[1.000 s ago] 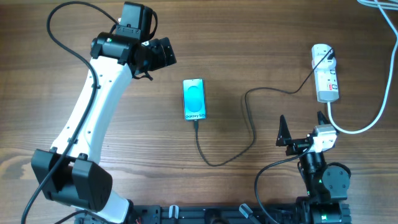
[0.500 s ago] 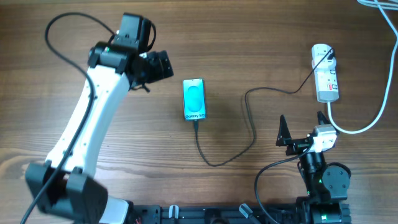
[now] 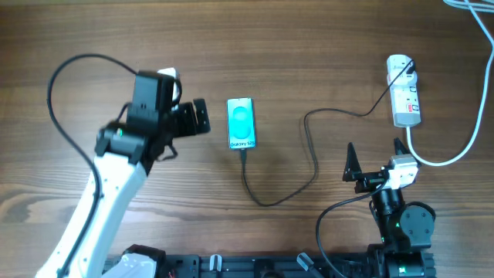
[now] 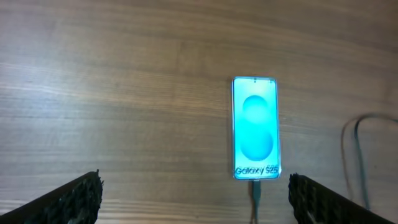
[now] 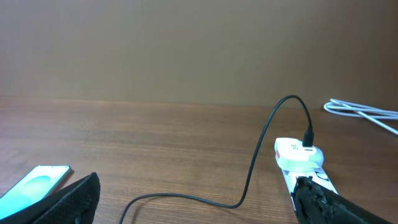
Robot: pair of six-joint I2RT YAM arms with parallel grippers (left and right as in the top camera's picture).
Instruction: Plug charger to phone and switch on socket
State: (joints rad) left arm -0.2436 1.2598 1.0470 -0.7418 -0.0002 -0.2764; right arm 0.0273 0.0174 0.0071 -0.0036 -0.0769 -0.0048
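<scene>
The phone (image 3: 241, 122) lies flat mid-table with its cyan screen lit, "Galaxy S25" at its near edge. The charger (image 3: 312, 158), a thin black cable, has its plug tip against the phone's bottom edge (image 4: 255, 191) and loops right up to the socket (image 3: 404, 94), a white strip at the right. My left gripper (image 3: 202, 118) hovers open just left of the phone, nothing between its fingers (image 4: 73, 199). My right gripper (image 3: 375, 154) stands open near the front edge, below the socket (image 5: 301, 154), and is empty. The phone (image 4: 255, 127) and charger (image 5: 258, 165) also show in the wrist views.
A thick white lead (image 3: 463, 150) runs from the socket's near end, curving right and off the far right corner. The left arm's black cable (image 3: 58, 116) arcs over the left of the wooden table (image 3: 324, 46).
My left arm has drawn back toward the front, bringing its gripper from the far left down to beside the phone. The right arm, phone, charger and socket have not moved.
</scene>
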